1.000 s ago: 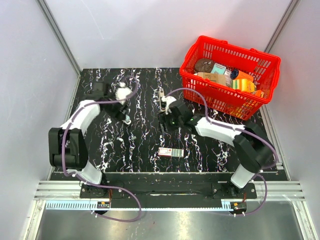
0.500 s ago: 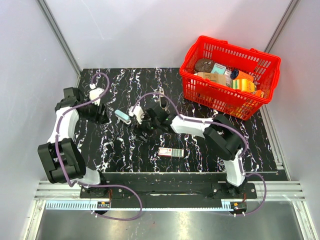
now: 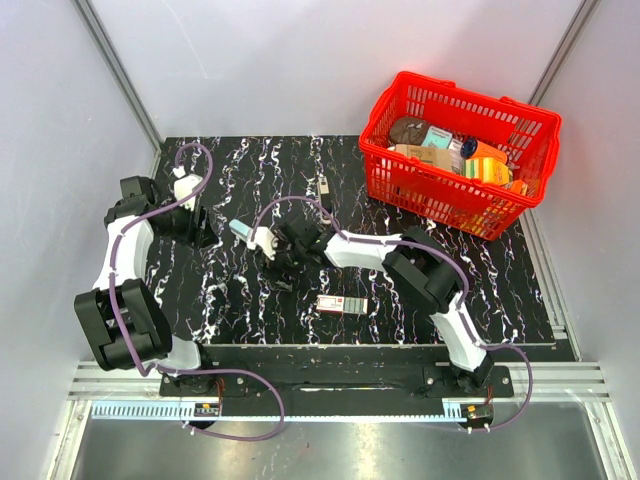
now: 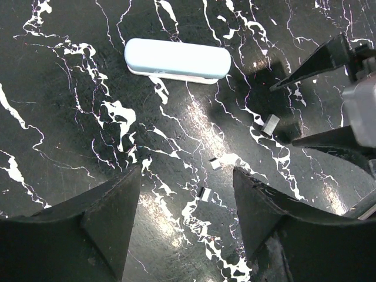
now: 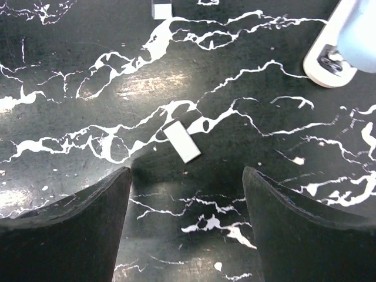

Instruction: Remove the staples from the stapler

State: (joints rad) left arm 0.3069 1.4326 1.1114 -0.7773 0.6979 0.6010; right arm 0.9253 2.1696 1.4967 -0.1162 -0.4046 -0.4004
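The pale blue stapler (image 4: 177, 60) lies closed and flat on the black marbled table, left of centre (image 3: 243, 232). Short silver staple pieces (image 4: 270, 124) lie loose near it, two smaller ones (image 4: 204, 192) close to my left gripper (image 4: 187, 171). That gripper stands open over bare table, holding nothing. My right gripper (image 5: 187, 171) is open too, low over the table just right of the stapler (image 5: 343, 44). A staple strip (image 5: 181, 141) lies just ahead of its fingertips, untouched, and another (image 5: 161, 10) lies farther off.
A red basket (image 3: 400, 195) full of groceries stands at the back right. A small box of staples (image 3: 342, 304) lies near the front centre. A small metal piece (image 3: 324, 186) lies behind the right arm. The right arm stretches across the middle of the table.
The left arm has drawn back to the left, and the stapler now lies free on the table. The right arm has reached left toward it, with its jaws wider apart.
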